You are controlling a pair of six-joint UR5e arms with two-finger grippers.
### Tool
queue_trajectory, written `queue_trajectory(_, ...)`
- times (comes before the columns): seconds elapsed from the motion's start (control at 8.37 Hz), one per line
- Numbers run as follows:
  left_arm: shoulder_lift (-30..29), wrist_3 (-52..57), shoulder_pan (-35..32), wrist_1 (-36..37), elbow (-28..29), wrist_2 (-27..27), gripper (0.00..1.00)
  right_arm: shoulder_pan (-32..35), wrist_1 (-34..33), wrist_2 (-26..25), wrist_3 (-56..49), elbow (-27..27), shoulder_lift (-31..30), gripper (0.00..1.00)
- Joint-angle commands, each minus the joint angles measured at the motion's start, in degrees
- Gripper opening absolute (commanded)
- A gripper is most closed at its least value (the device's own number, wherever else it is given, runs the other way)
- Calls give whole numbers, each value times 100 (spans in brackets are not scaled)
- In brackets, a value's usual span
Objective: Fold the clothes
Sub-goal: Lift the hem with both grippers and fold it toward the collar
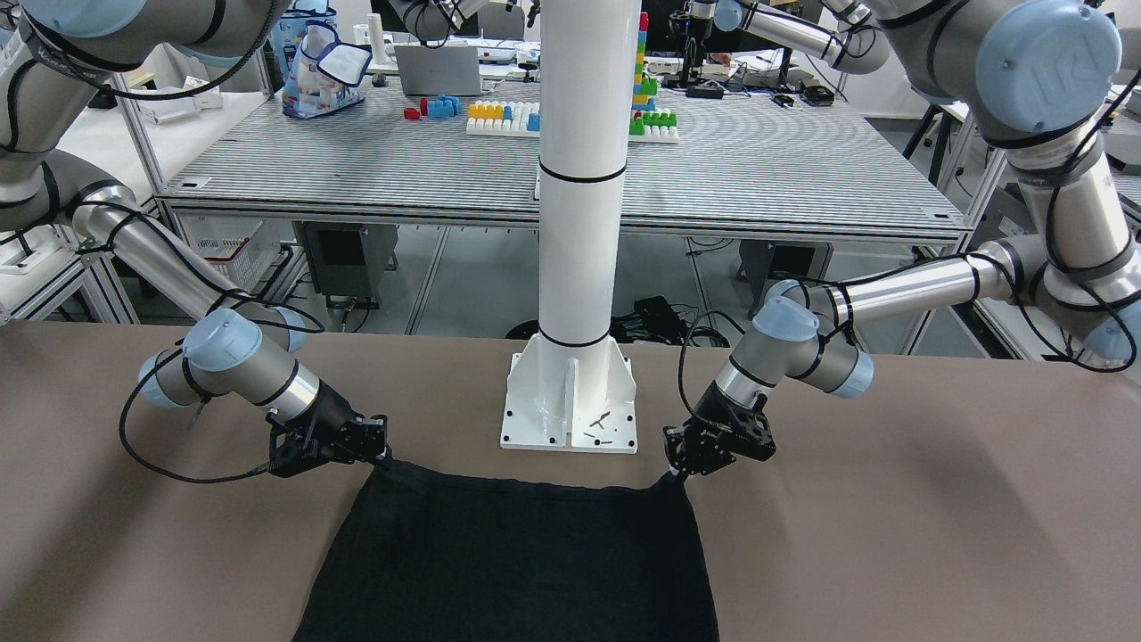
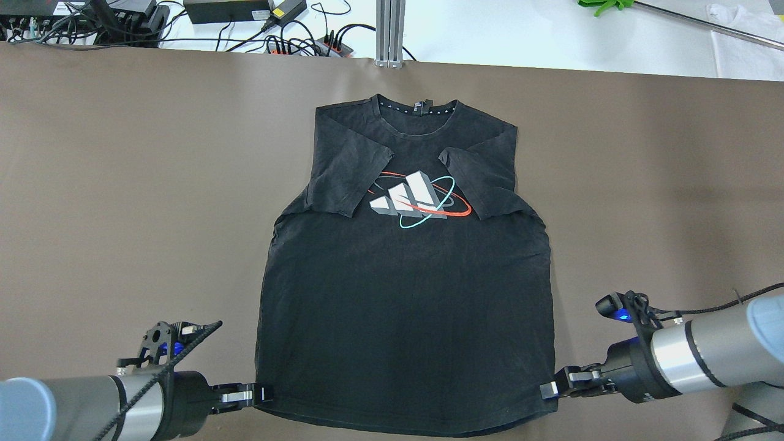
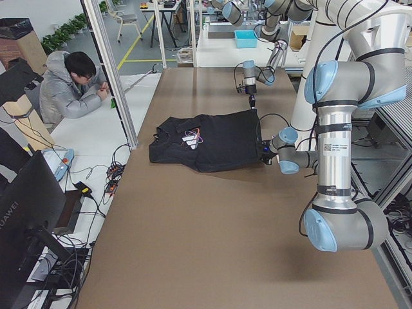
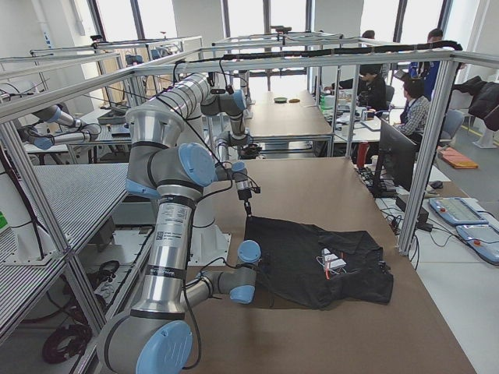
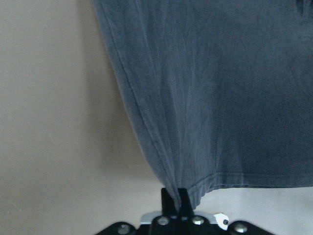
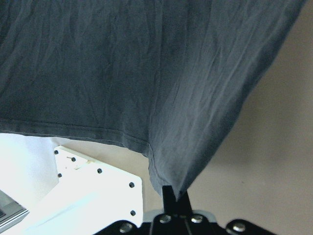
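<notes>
Just past the white pole's square base plate (image 1: 535, 419), the black, thin fabric T-shirt (image 2: 404, 294) lies on the brown table (image 2: 122, 184) with its hem end lifted off it, sleeves folded in and collar farthest from the plate. The left gripper (image 2: 262, 393) and right gripper (image 2: 547, 389) each pinch a hem corner nearest the plate. Raising both corners evenly and carrying them collarward together should keep the fold square. Whether each pinch catches both layers cannot be told.

overhead: behind, downward | front: opposite, steep | sides: table (image 3: 212, 257) ends | wrists: close, both see clothes (image 5: 220, 98) hem
</notes>
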Motion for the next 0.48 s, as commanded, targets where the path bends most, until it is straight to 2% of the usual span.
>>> queue_trajectory(0.0, 321, 9, -489, -25, -870, -1119, 0, 829, 178, 1690, 357, 771, -161, 0)
queue_trajectory(0.24, 585, 472, -515, -25, -1442, -1805, 0, 936, 1614, 2281, 1673, 739, -196, 0)
queue_trajectory(0.36, 621, 483, -515, -25, -1506, -1825, 0, 1084, 1917, 2475, 1975, 721, -179, 0)
